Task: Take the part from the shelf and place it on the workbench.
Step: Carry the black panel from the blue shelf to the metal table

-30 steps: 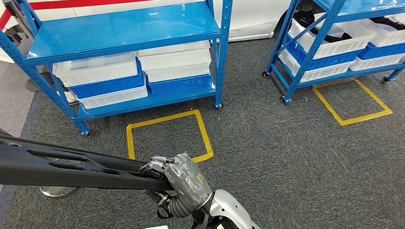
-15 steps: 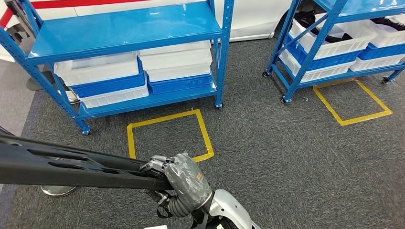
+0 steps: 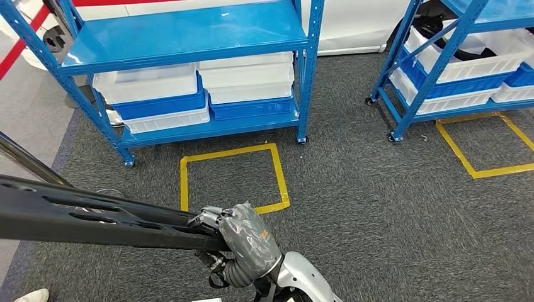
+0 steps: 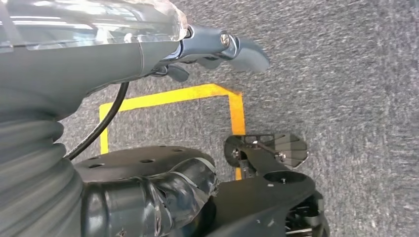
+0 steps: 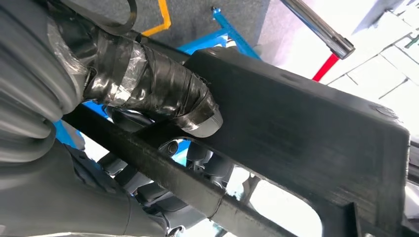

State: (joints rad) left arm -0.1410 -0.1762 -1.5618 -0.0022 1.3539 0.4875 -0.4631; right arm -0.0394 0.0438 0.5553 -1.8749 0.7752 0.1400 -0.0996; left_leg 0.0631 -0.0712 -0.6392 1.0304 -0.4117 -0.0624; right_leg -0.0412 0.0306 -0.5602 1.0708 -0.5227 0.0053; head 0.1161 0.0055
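Now, right hand [image 3: 242, 242]: gripping the long black part [image 3: 94, 217].
Part: runs leftward from my fingers, above carpet.
Left hand [image 4: 217, 47]: fingers spread, empty.

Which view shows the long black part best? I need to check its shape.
The head view: the long black part stretches from the picture's left edge to the right hand gripping it. The right wrist view shows a close stretch; the left wrist view, an end.

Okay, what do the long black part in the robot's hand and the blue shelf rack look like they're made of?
Long black part: probably moulded plastic or a composite; matte and finely grained, with slots and holes cut through it. It can't be told for sure. The right hand grips it.
Blue shelf rack: likely painted steel; glossy, reflective shelves and perforated upright posts.
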